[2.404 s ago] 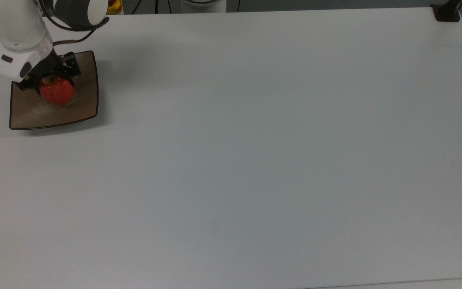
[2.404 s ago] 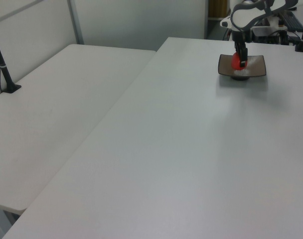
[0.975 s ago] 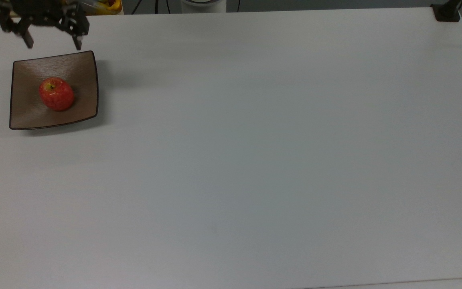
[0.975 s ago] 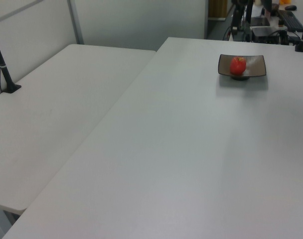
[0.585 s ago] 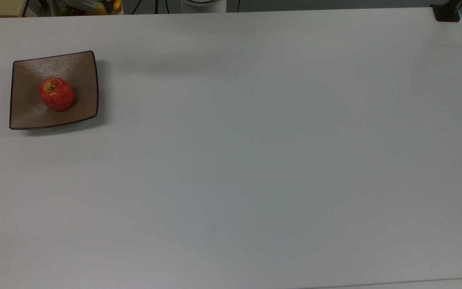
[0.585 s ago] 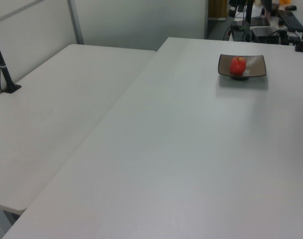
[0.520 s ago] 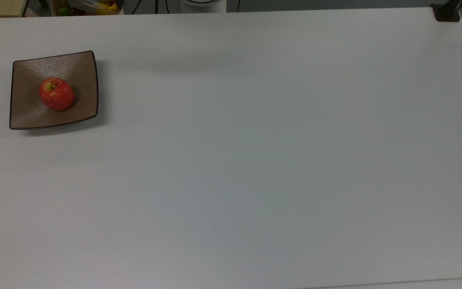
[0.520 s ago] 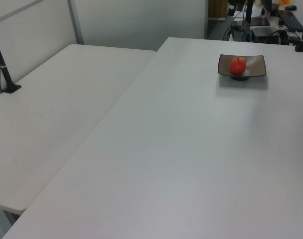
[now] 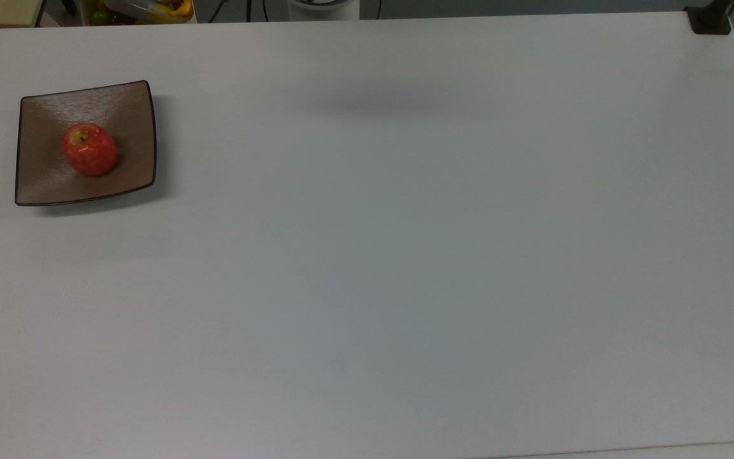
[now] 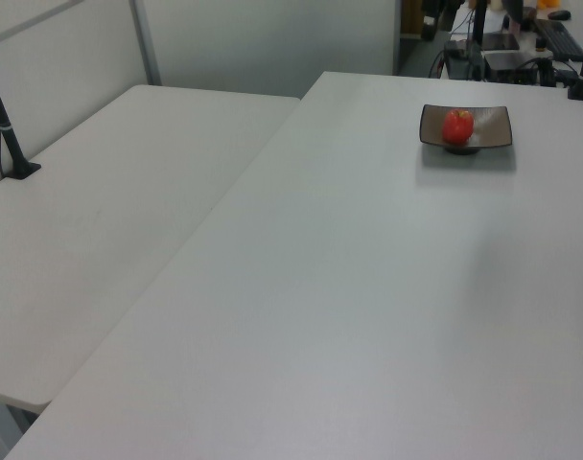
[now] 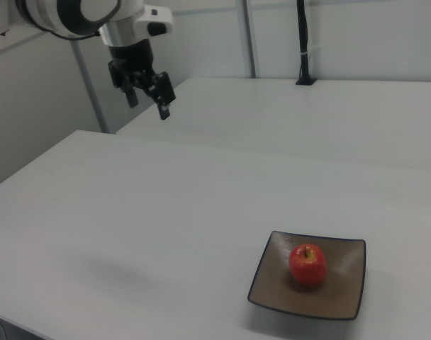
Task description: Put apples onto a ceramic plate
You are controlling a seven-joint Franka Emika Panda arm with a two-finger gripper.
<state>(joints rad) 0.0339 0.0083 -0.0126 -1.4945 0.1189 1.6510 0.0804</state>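
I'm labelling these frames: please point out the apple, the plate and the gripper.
apple (image 11: 308,263), right view, middle of its red skin
plate (image 11: 342,297), right view, bare inner surface
gripper (image 11: 147,98), right view, midway between fingertips

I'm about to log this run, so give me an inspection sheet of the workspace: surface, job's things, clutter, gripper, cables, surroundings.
Surface: white table, bare apart from the plate; a faint shadow near its far edge in the top view.
Job's things: one red apple rests on the ceramic plate, near the plate's middle, stem end up. The plate sits at the top view's left.
Clutter: nothing seen on the table.
Gripper: gripper raised well above the table, far from the plate, fingers apart, holding nothing.
Cables: dark cables beyond the table's far edge in the top view.
Surroundings: second white table alongside; black post; bin of coloured items beyond the far edge.
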